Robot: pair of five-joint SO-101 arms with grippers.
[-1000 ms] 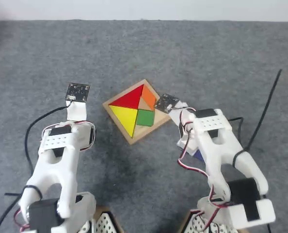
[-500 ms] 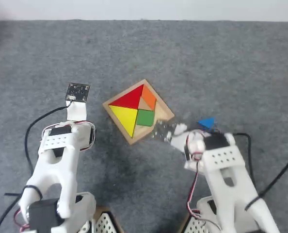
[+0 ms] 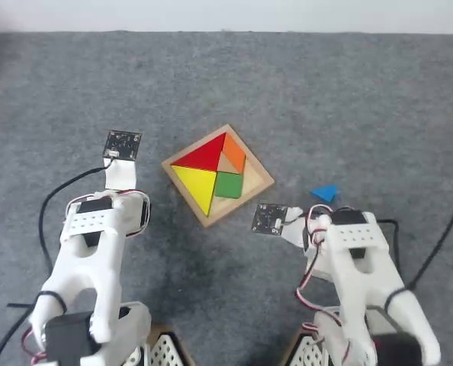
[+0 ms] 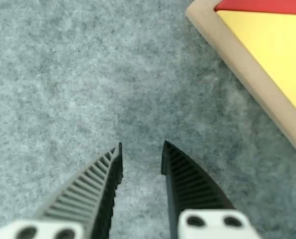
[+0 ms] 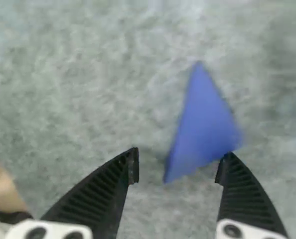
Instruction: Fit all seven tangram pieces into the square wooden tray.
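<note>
Because the blue triangle (image 5: pixel 203 124) looks thin, stiff and light, flat on the worktop (image 5: pixel 63 74), the right end effector (image 5: pixel 180 152), jaws apart over its near end, should pinch opposite edges

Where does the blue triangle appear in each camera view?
High view: blue triangle on the grey mat, right of the tray, ahead of the right arm.
Right wrist view: on the mat, partly between the right pincer's open fingertips.
Left wrist view: the tray's corner instead.
Shared landmark: the grey mat.
</note>
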